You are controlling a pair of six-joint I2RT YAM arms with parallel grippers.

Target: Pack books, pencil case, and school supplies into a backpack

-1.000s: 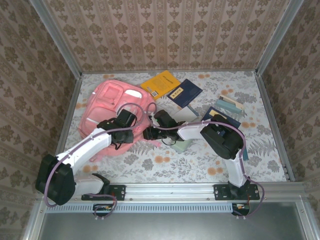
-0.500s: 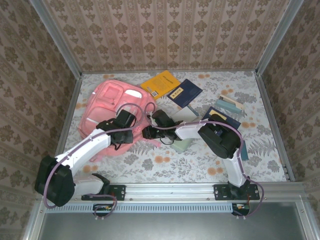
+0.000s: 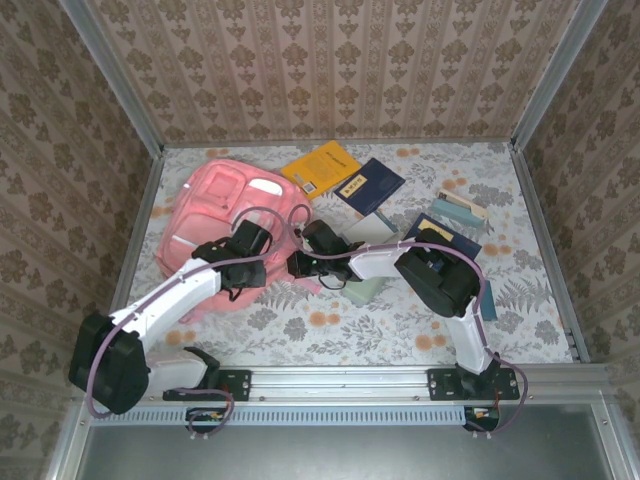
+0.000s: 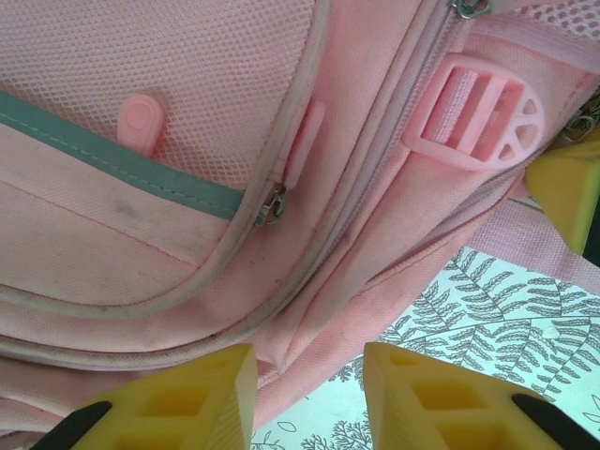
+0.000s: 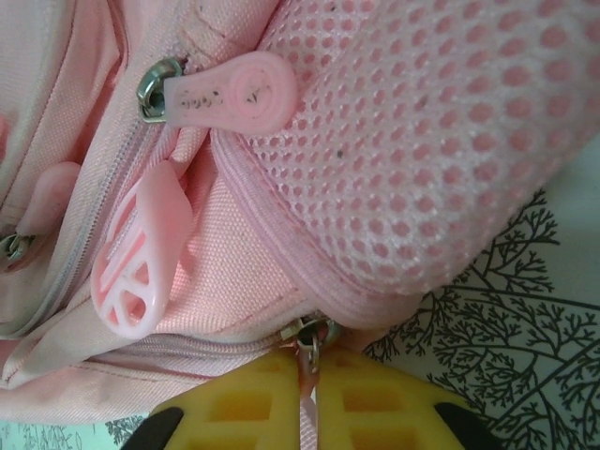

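top, backpack (image 3: pixel 215 205): pink, lying on the table (image 3: pixel 400 330), left of centre.
top, left hand (image 3: pixel 258 268): over the backpack's near right edge.
top, right hand (image 3: pixel 298 265): reaches in from the right to that same edge, just beside the left hand.
top, books: yellow-orange book (image 3: pixel 320 168) and navy book with gold label (image 3: pixel 368 186) side by side behind the backpack's right side. The second navy book (image 3: pixel 445 238) lies further right, partly under the right arm.
top, pencil case (image 3: pixel 365 290): mint green, on the table under the right forearm, mostly hidden.
top, supplies: whitish pad (image 3: pixel 372 227) between the two navy books; teal pieces (image 3: pixel 462 208) near the right side.
left wrist, left hand (image 4: pixel 309 403): released. The yellow fingers (image 4: pixel 187 403) stand apart. The backpack's bottom seam sits in the gap against one finger, and table print shows beside the other.
left wrist, backpack: pink buckle (image 4: pixel 478 117) upper right, grey-green trim across the mesh.
right wrist, right hand (image 5: pixel 309 403): clenched on the pink zipper pull (image 5: pixel 307 380), with the metal slider (image 5: pixel 309 333) just above the fingertips.
right wrist, backpack: mesh pocket (image 5: pixel 422 141) upper right, fern-print table lower right.
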